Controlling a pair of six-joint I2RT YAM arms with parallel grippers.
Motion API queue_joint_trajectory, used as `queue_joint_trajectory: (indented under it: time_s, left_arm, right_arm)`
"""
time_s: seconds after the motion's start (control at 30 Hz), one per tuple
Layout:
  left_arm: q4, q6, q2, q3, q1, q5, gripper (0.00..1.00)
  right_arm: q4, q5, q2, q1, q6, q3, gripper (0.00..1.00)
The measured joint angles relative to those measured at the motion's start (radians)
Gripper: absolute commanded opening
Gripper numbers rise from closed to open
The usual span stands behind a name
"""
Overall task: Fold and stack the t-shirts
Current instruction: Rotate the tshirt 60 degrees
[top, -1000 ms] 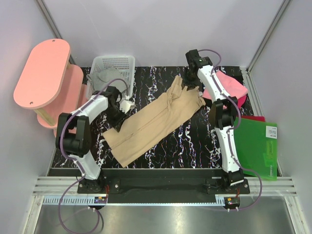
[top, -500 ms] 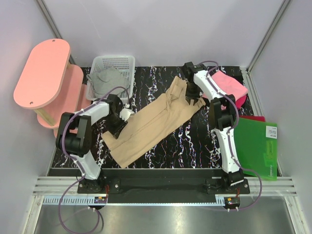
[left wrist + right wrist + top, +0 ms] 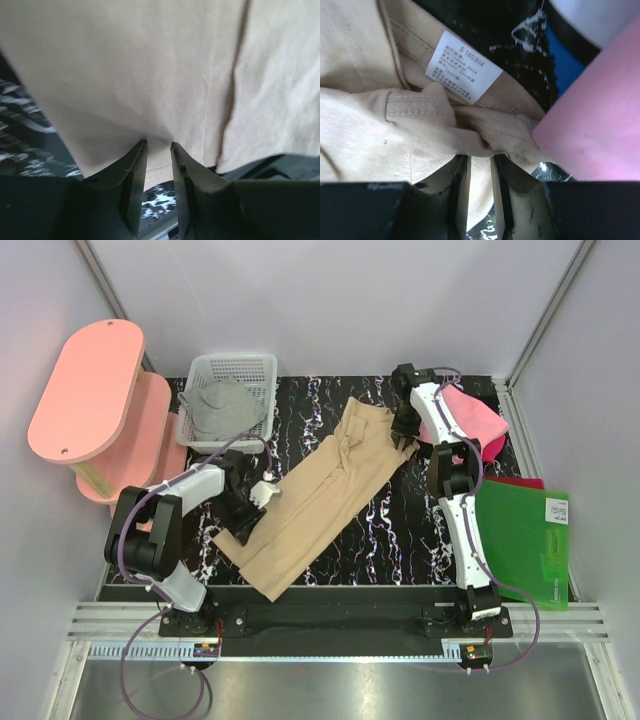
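R gripper [image 3: 479,161] now closes narrow on tan t-shirt [image 3: 320,490] collar fold, label [image 3: 462,67] just beyond jaws; L gripper [image 3: 159,146] presses on hem, jaws part open, shirt now dragged straighter betw both, prob ready to fold.

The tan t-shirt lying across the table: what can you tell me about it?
The tan t-shirt is soft, creased beige cloth, folded into a long strip lying diagonally on the black marbled table. A white printed label shows at its far neck end. The left claw presses on its near left edge; the right claw pinches cloth by the collar.
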Motion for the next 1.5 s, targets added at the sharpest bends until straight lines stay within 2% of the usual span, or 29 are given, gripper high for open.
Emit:
queue_joint_trajectory:
  time_s: [0.23,0.43,0.57,0.8,1.0,1.5]
  left_arm:
    - [-0.051,-0.002,-0.002,-0.014,-0.077,0.069,0.33]
    - [-0.091,-0.002,-0.005,-0.002,-0.075,0.083,0.33]
    - [-0.109,0.002,-0.013,0.034,-0.049,0.098,0.33]
    - [-0.142,0.034,-0.041,0.074,0.088,0.127,0.33]
    - [-0.170,0.063,-0.048,0.074,0.143,0.132,0.33]
    - [-0.178,0.072,-0.048,0.095,0.152,0.153,0.33]
  right_arm:
    - [0.002,-0.126,0.033,-0.055,-0.001,0.055,0.28]
    - [0.088,-0.071,-0.048,-0.008,-0.012,-0.063,0.34]
    - [0.116,-0.073,-0.064,0.092,-0.014,-0.021,0.34]
    - [0.129,-0.087,-0.064,0.231,-0.010,-0.009,0.33]
    - [0.129,-0.098,-0.063,0.223,-0.002,-0.006,0.33]
    - [0.179,-0.209,0.000,0.242,0.014,0.024,0.33]
